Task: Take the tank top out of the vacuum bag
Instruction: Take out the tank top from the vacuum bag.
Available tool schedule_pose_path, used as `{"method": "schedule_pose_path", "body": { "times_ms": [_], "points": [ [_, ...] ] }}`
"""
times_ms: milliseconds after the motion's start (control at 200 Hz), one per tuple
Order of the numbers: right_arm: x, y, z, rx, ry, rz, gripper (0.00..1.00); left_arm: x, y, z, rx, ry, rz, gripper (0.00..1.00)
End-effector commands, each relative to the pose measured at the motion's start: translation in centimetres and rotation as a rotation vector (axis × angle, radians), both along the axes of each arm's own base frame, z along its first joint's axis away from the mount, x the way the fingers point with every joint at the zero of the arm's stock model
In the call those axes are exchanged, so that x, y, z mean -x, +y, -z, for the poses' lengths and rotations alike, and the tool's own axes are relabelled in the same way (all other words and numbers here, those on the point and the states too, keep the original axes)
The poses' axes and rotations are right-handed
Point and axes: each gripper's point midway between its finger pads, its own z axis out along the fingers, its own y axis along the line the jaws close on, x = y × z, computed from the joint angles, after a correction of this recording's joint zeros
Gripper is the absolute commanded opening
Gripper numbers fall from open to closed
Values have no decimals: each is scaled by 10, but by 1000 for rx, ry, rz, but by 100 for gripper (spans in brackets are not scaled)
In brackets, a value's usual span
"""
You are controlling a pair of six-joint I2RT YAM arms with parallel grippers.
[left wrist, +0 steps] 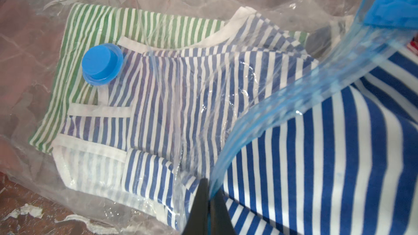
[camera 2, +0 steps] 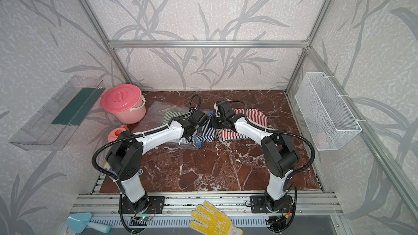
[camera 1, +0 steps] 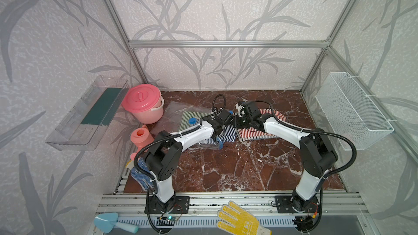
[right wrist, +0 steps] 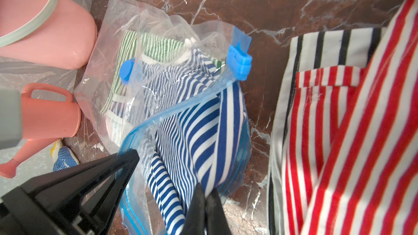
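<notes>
The vacuum bag is clear plastic and lies crumpled on the marble table, with its round blue valve cap on top. My left gripper is shut on the bag's blue zip strip and holds that edge up. A blue-and-white striped tank top hangs halfway out of the bag's mouth. My right gripper is shut on its cloth just outside the mouth. A green-striped garment lies deeper inside. A blue slider clip sits at the strip's far end.
A red-striped garment lies on the table under the right arm. At the left stand a pink lidded bucket, a pink watering can and a blue dotted glove. A white mesh basket hangs on the right wall.
</notes>
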Motion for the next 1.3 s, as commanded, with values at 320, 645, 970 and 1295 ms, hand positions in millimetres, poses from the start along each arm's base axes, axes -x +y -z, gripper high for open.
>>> {"method": "schedule_pose_path", "body": {
  "times_ms": [320,645,970,1295],
  "points": [
    [-13,-13,-23,13,-37,5,0,-27,1,-9,-36,-16,-56,0],
    [-4,-18,-37,0,-52,-1,0,-39,11,-1,-1,20,-114,0],
    [-11,-39,-54,7,-87,38,0,-38,22,2,-16,29,-131,0],
    [-25,-58,-60,3,-111,76,0,-35,23,9,-23,44,-124,0]
  ]
}}
